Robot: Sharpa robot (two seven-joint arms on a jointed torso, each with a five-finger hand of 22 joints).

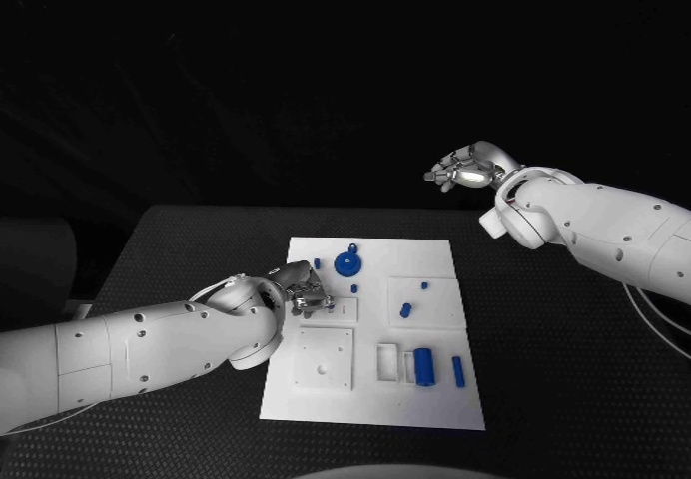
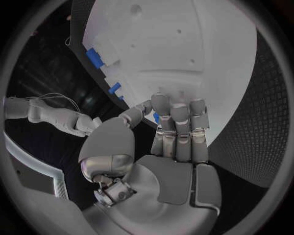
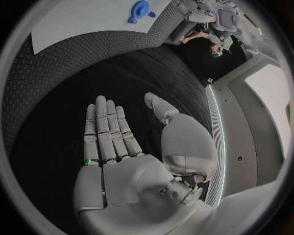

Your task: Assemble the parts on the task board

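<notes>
The white task board (image 1: 377, 399) lies mid-table. On it are a round blue part (image 1: 347, 264), small blue pegs (image 1: 406, 309) (image 1: 425, 289), a blue block (image 1: 423, 366) and a blue bar (image 1: 458, 371). My left hand (image 1: 300, 287) hovers low over the board's left middle, beside a small blue piece (image 1: 354, 288). In the left wrist view its fingers (image 2: 181, 127) are curled and close together. A bit of blue (image 2: 157, 118) shows between thumb and fingers; whether it is held I cannot tell. My right hand (image 1: 463, 170) is raised beyond the table's far right, palm flat (image 3: 116, 147), holding nothing.
White square recessed plates (image 1: 326, 357) and a slot frame (image 1: 387, 361) sit on the board's near half. Black table (image 1: 561, 379) surrounds the board on all sides. The round blue part (image 3: 140, 9) shows at the rim of the right wrist view.
</notes>
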